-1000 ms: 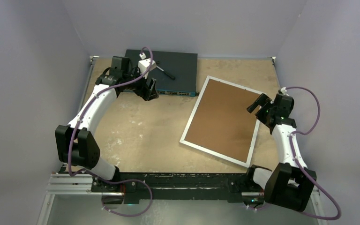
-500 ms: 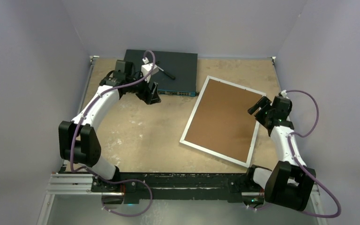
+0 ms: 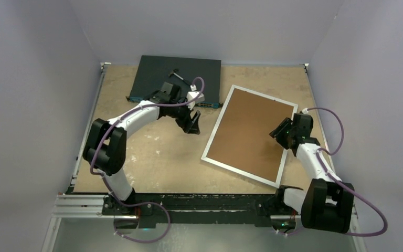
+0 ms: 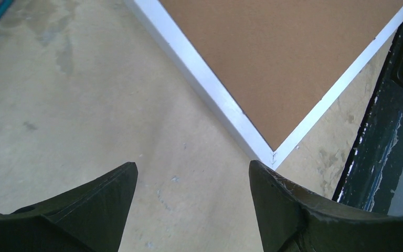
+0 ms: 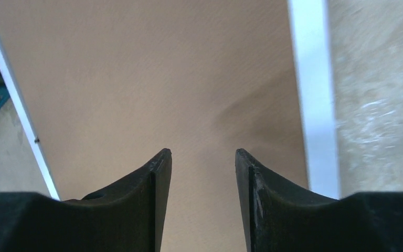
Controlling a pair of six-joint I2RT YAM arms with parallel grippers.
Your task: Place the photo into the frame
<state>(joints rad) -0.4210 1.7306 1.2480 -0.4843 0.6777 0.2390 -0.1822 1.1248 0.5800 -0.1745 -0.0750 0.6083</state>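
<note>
The frame (image 3: 219, 122) lies face down on the right half of the table, its thin white border around a plain brown backing board (image 3: 246, 134). The photo is out of view. My left gripper (image 3: 191, 126) hovers open over bare table just left of the frame; in the left wrist view the gripper (image 4: 191, 164) faces the frame's white border (image 4: 210, 86) and near corner. My right gripper (image 3: 277, 131) hangs over the board near the frame's right border (image 5: 312, 94). In the right wrist view this gripper (image 5: 203, 151) has its jaws partly apart with nothing between them.
A dark flat network switch (image 3: 157, 71) lies at the back left with a small black tool (image 3: 181, 76) on top. The black base rail (image 4: 383, 142) runs along the near table edge. Grey walls close in the left, back and right sides.
My left arm swung from the network switch toward the frame's left edge. My right gripper drew in over the backing board and its jaws narrowed.
</note>
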